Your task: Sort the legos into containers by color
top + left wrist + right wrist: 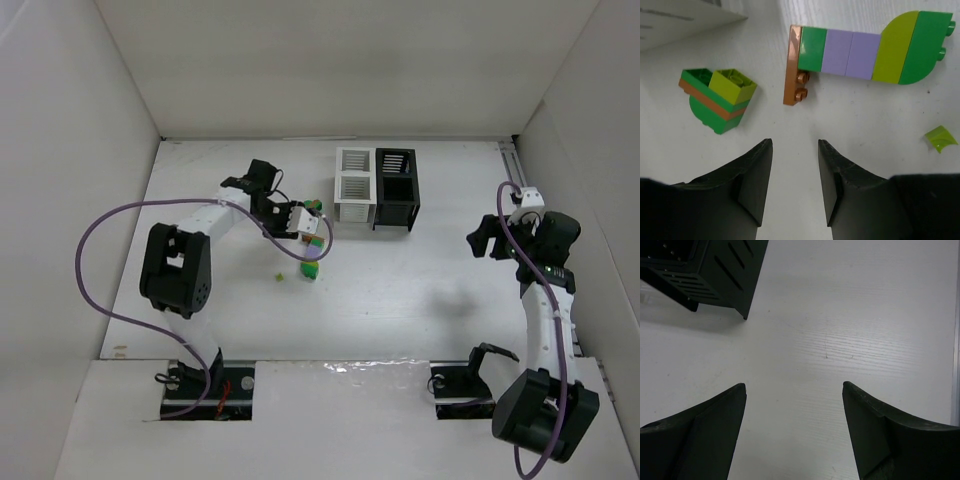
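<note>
LEGOS STILL ON THE TABLE, BOTH GRIPPERS EMPTY. On the left of the white table, the left arm reaches toward the middle. The left gripper is released, and its dark fingers are parted with only bare tabletop between them.

The legos lie loose on the table around that gripper, just left of and nearer than the containers, and none can be seen inside a bin. The left wrist view shows a short stack to the left, beyond the fingertips. It is made of green, orange-brown and yellow-green bricks and sits tilted.

To its right, apart from it, a long stack lies on its side. An orange-brown plate caps its left end, followed by a green brick, two lavender bricks, a yellow-green brick and a rounded green one.

A small yellow-green chip lies alone, nearer and to the right of the long stack. Neither stack touches the fingers.

The containers stand at the far middle of the table as one square block. The two white bins are on the left and the two black bins on the right.

Well apart on the right side, the right gripper is also released. Its fingers are spread wide over bare table, with a corner of a black bin in the far left of its wrist view.
</note>
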Robot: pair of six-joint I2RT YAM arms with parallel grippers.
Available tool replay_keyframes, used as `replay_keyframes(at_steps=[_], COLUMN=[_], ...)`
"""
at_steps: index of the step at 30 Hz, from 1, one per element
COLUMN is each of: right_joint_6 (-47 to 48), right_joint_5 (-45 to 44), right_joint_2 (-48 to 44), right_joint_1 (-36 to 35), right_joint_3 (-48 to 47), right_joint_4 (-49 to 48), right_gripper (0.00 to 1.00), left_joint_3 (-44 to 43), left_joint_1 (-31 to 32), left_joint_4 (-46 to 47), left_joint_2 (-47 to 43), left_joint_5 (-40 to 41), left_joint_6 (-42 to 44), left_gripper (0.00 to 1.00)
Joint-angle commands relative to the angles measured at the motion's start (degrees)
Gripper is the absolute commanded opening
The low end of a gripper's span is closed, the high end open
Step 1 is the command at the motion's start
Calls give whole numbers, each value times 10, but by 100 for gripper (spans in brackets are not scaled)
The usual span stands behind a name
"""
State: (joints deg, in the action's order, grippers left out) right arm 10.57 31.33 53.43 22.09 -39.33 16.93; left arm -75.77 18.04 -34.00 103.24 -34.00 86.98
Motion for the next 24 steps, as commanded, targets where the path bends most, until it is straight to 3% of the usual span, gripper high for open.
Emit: replay_keyframes(at_steps=[1, 24], right_joint_6=[7, -20], right_joint_5=[7, 7], right_joint_2=[-2, 9], right_joint_1=[-1, -1], right_joint_3=[-11, -28], right_joint_4=[-1, 15], right_gripper=[82, 83], left_joint_3=[12, -16], left_joint_1=[27, 51], left_joint_4=[-18, 20], left_joint_2=[-18, 52], left_joint_5=[-27, 8], left_joint_6=[74, 74], left_gripper=[38, 40])
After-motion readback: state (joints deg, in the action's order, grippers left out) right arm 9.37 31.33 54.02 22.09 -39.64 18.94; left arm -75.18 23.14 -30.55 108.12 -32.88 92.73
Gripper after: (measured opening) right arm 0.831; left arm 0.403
